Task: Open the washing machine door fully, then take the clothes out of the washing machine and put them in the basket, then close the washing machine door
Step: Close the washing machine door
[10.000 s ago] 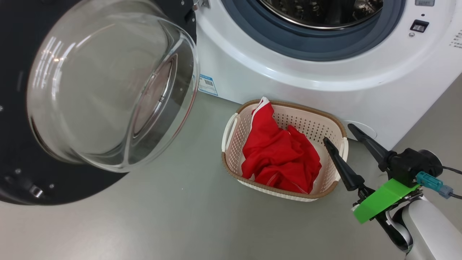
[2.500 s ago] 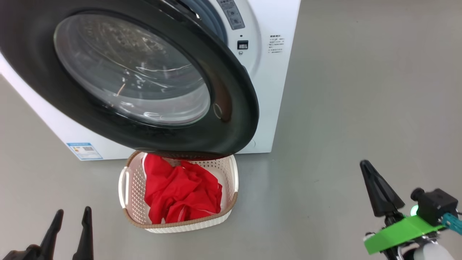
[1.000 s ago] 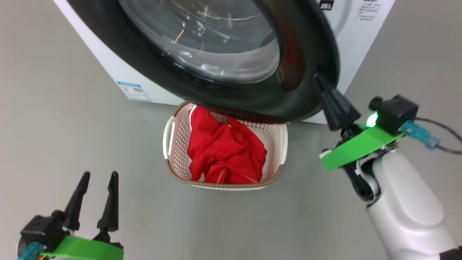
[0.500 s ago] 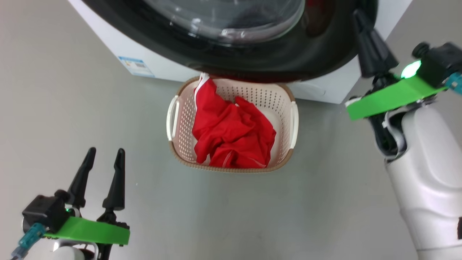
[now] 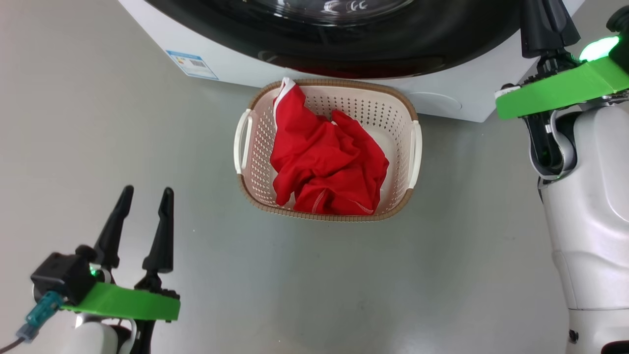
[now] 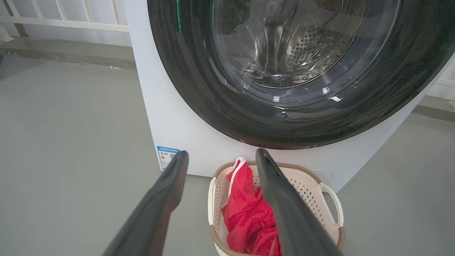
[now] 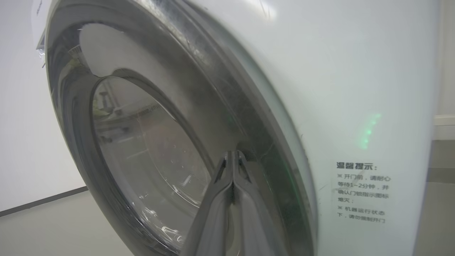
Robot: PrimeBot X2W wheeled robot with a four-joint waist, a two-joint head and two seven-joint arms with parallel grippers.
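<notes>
The black round washing machine door (image 6: 291, 71) lies against the white washing machine (image 6: 167, 117), and the steel drum shows through its glass. My right gripper (image 7: 233, 153) is shut, empty, its joined tips touching the door's black rim (image 7: 270, 170); in the head view it (image 5: 545, 19) stands at the upper right, tips cut off by the frame. The cream basket (image 5: 324, 216) sits on the floor before the machine, holding the red clothes (image 5: 329, 162). My left gripper (image 5: 147, 191) hovers open and empty at the lower left, well short of the basket (image 6: 330, 199).
Grey floor surrounds the basket except at the back, where the machine stands. A blue energy label (image 5: 191, 64) and a round filter cover (image 5: 440, 101) are low on the machine's front. A printed notice (image 7: 360, 192) sits right of the door. A white railing (image 6: 64, 17) runs behind, far left.
The door has swung from wide open to against the machine, my shut right gripper following its right rim forward. The head camera has shifted, so the basket sits higher in view.
</notes>
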